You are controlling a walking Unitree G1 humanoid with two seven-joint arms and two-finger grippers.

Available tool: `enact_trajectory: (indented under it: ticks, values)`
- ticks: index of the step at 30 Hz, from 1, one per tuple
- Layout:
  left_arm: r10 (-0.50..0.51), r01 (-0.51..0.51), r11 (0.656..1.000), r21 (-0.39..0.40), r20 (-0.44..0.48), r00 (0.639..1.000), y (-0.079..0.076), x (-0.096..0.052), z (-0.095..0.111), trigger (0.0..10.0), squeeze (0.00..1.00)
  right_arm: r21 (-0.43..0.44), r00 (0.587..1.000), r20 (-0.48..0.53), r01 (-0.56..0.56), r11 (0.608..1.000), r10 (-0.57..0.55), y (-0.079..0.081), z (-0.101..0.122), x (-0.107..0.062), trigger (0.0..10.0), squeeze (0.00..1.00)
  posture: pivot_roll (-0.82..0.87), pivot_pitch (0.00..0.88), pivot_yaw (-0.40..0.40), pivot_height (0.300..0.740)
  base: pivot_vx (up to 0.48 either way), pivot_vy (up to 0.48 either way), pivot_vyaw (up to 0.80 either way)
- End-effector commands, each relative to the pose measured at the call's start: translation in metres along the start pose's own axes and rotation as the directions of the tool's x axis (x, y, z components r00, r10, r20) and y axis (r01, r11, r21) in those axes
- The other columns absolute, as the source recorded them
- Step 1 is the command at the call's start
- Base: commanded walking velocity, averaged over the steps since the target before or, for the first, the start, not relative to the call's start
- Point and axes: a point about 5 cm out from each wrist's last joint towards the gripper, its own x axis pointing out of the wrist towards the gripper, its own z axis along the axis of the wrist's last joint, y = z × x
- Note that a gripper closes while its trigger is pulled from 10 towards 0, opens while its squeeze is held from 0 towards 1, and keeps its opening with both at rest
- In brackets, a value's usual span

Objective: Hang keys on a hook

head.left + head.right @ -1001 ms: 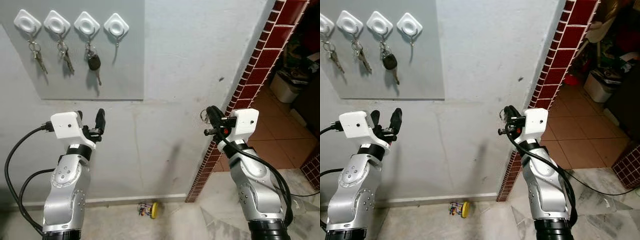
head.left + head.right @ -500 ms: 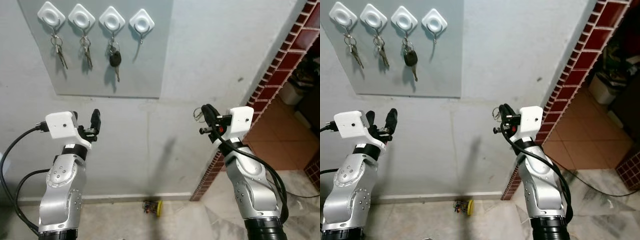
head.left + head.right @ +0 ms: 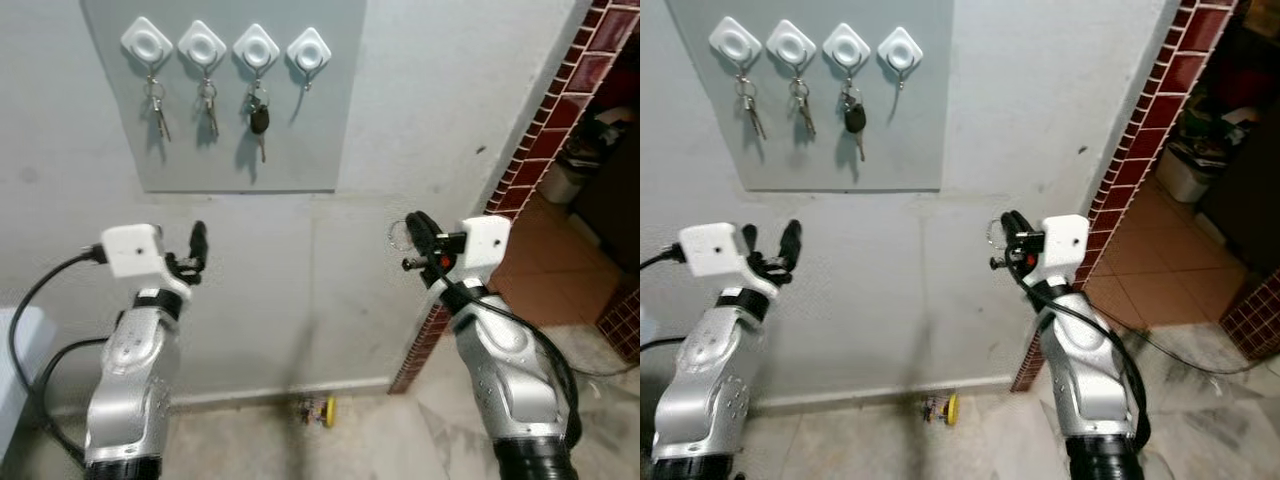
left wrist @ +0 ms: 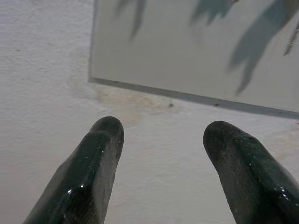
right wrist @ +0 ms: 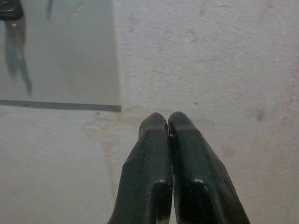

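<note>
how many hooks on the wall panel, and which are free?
4, in a row on the grey panel: first, second and third hooks from the left hold keys; the fourth is free.

Matt, slightly rough pale plaster wall (image 3: 430, 120), stained under the smooth grey satin panel (image 3: 225, 150). Four glossy white plastic diamond-shaped hooks (image 3: 227, 47) gleam on it, with thin metal keys (image 3: 155, 100) hanging and one shiny black plastic key fob (image 3: 259, 119). Brushed silver metal arms (image 3: 135, 370) carry smooth white plastic wrist housings (image 3: 133, 248). Black rubbery fingers (image 4: 93, 172) catch small glints. A thin bright metal key ring (image 3: 399, 234) at the right gripper (image 3: 415, 235). Glazed dark-red brick tiles (image 3: 540, 130) shine on the right
</note>
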Motion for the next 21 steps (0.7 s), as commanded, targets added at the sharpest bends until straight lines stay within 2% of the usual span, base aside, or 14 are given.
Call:
enact_trajectory:
  ticks: [1, 6, 8, 9, 15, 21]
  values:
    - [-0.036, 0.035, 0.998, 0.058, 0.01, 0.999, -0.008, 0.003, 0.006, 10.0, 0.0, -0.004, 1.0, 0.014, -0.003, 1.0, 0.003, -0.001, 0.005, 0.002, 10.0, 0.0, -0.13, 0.064, -0.032, 0.74, 0.0, 0.0, 0.0]
    - [-0.165, 0.162, 0.984, 0.078, 0.03, 0.986, -0.028, 0.006, 0.014, 10.0, 0.0, -0.002, 1.0, 0.025, -0.014, 1.0, 0.014, 0.0, 0.009, 0.006, 10.0, 0.0, -0.13, 0.065, -0.029, 0.74, 0.0, 0.0, 0.0]
    - [-0.223, 0.215, 0.968, 0.132, 0.051, 0.974, -0.037, 0.008, 0.02, 10.0, 0.0, -0.004, 0.999, 0.041, -0.032, 0.999, 0.032, 0.002, 0.013, 0.011, 10.0, 0.0, -0.13, 0.064, -0.026, 0.74, 0.0, 0.0, 0.0]
    - [-0.243, 0.235, 0.963, 0.134, 0.052, 0.969, -0.04, 0.009, 0.022, 10.0, 0.0, -0.006, 0.998, 0.049, -0.042, 0.999, 0.042, 0.004, 0.015, 0.013, 10.0, 0.0, -0.13, 0.064, -0.025, 0.74, 0.0, 0.0, 0.0]
    - [-0.308, 0.295, 0.945, 0.141, 0.075, 0.949, -0.048, 0.013, 0.031, 10.0, 0.0, -0.018, 0.989, 0.092, -0.115, 0.993, 0.116, 0.012, 0.028, 0.027, 10.0, 0.0, -0.14, 0.064, -0.015, 0.74, 0.0, 0.0, 0.0]
    - [-0.333, 0.312, 0.938, 0.151, 0.145, 0.932, -0.05, 0.019, 0.05, 10.0, 0.0, -0.038, 0.961, 0.15, -0.229, 0.973, 0.232, 0.024, 0.05, 0.047, 10.0, 0.0, -0.14, 0.067, -0.008, 0.74, 0.0, 0.0, 0.0]
